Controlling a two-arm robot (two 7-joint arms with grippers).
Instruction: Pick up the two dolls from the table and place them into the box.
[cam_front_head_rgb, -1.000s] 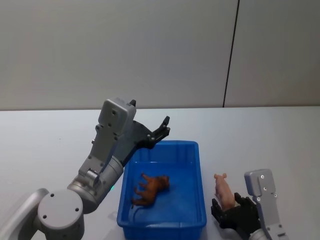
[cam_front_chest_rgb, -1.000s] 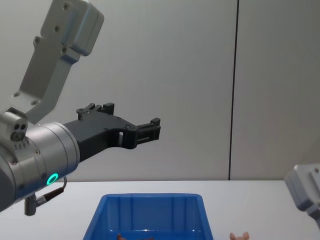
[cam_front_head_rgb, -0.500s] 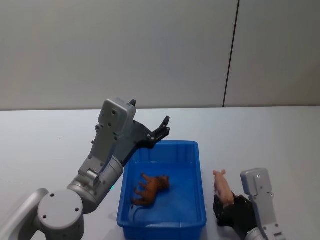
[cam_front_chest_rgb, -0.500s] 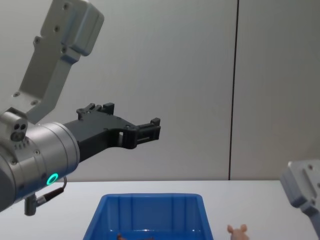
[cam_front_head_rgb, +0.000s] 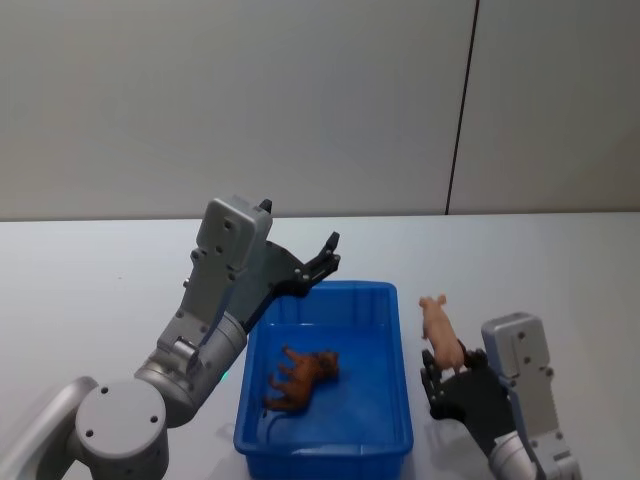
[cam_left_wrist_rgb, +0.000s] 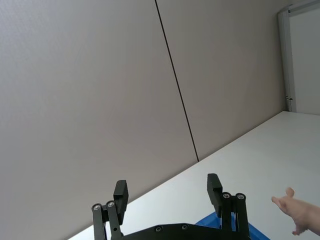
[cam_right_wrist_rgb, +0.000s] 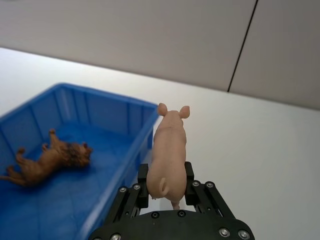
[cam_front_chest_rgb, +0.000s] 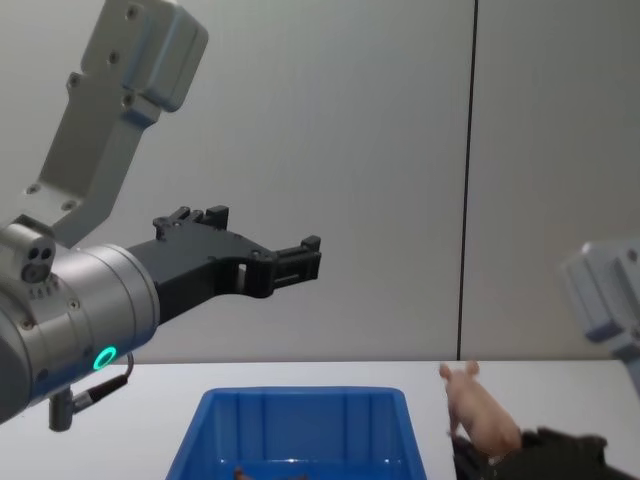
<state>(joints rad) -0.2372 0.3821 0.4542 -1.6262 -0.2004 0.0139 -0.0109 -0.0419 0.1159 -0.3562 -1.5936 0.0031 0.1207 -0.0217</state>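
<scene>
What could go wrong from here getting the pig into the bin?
1. The right hand pinches the pig toy by its rear end alone. Most of the body juts out ahead of the grip, so it could pivot or slip out.
2. The pig is outside the blue bin, beside its right rim; an early release would drop it on the table.
3. The left hand hovers open above the bin's far left corner; a wide swing might meet it.

"What is the left gripper doing?"
"It's hanging up in the air, stretching forward off its bent arm, fingers spread wide apart."
"And the right gripper?"
"It's sitting low at the near right, pointing forward and away, jaws pinching the pink doll by its rear."
</scene>
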